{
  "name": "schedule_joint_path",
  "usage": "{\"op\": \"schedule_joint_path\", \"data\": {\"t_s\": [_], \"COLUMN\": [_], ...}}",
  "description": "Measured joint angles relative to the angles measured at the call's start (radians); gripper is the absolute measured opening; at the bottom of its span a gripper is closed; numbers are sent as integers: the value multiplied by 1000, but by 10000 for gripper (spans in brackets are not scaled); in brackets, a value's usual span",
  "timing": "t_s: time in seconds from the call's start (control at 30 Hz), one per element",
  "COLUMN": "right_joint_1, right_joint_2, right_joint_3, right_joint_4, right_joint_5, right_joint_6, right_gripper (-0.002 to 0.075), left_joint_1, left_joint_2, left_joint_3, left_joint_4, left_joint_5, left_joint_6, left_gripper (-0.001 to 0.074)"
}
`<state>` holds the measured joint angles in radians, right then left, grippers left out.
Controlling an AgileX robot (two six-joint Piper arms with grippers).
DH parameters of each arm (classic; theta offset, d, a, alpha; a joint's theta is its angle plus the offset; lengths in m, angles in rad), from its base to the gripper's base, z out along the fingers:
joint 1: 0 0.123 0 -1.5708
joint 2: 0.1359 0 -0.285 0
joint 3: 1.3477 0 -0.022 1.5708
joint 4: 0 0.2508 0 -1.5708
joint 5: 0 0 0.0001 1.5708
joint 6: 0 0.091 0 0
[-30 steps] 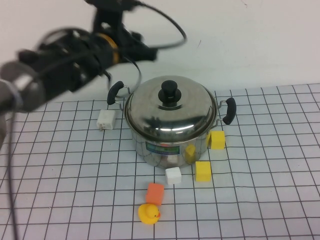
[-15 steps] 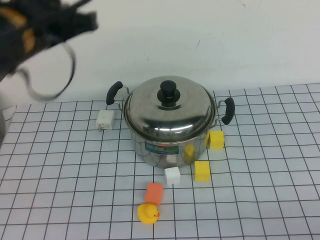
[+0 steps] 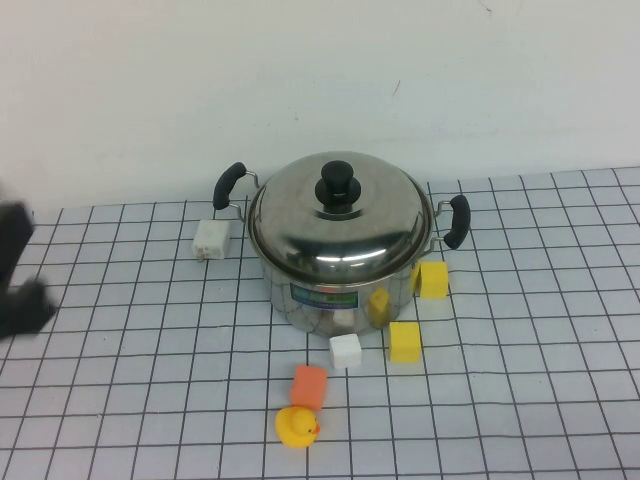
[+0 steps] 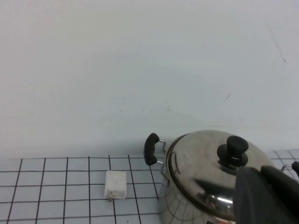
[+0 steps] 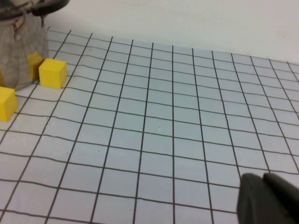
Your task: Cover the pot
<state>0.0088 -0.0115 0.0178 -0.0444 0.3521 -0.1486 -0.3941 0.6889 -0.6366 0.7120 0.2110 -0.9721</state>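
One domed lid (image 3: 340, 218) sits on the pot (image 3: 340, 270) at frame centre on the gridded desk (image 3: 540, 380). The left gripper (image 3: 18, 275) blurs at the left edge, the right gripper (image 5: 271, 199) shows low right in its wrist view; both grippers' jaws are shut and empty.

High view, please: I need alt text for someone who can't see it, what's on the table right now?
A steel pot stands mid-table with its domed lid on. Around it lie a white block, two yellow cubes, a white cube, an orange cube and a rubber duck. The left tool is at the left edge; the right tool is out of view.
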Motion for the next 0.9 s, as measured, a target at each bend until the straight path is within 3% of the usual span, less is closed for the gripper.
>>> {"op": "schedule_joint_path", "data": {"t_s": [0.43, 0.8, 0.9], "right_joint_1": [0, 0, 0], "right_joint_2": [0, 0, 0], "right_joint_3": [0, 0, 0], "right_joint_4": [0, 0, 0], "right_joint_5": [0, 0, 0], "right_joint_6": [0, 0, 0], "right_gripper": [9, 9, 9], "left_joint_1": [0, 0, 0], "left_joint_2": [-384, -426, -436], "left_joint_3": [237, 254, 259], "left_joint_4": [-2, -6, -77], "left_joint_5": [-2, 2, 18], "left_joint_6": [0, -56, 35], "left_gripper": [0, 0, 0]}}
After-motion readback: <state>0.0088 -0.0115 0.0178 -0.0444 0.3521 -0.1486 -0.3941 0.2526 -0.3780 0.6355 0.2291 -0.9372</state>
